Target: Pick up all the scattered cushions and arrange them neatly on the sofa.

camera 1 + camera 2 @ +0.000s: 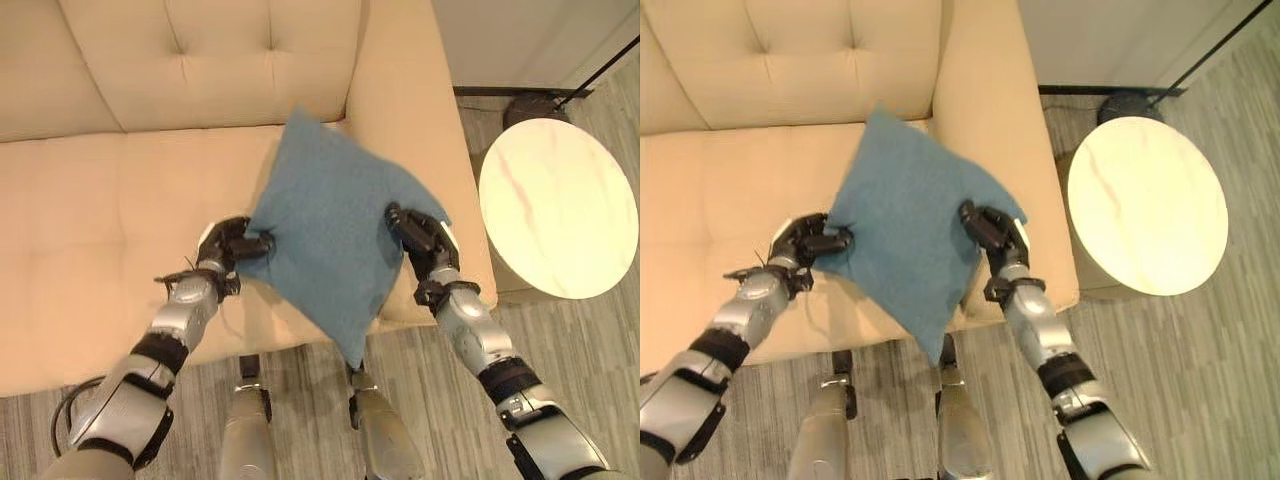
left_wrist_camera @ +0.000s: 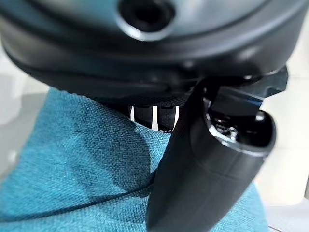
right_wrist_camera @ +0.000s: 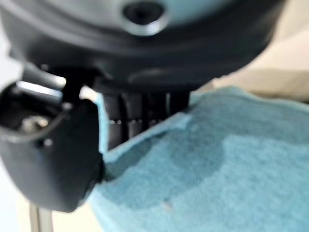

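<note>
Fingers (image 1: pixel 425 235) pinch cushion (image 1: pixel 330 235) over sofa (image 1: pixel 90 220)

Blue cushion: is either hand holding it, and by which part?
Both. The left hand pinches the blue cushion at its left corner, the right hand at its right corner.

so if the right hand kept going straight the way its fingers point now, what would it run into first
Most likely the beige sofa's armrest. The right hand already pinches the square blue fabric cushion by its edge and points up along that armrest towards the tufted backrest. Depth is unclear.
</note>
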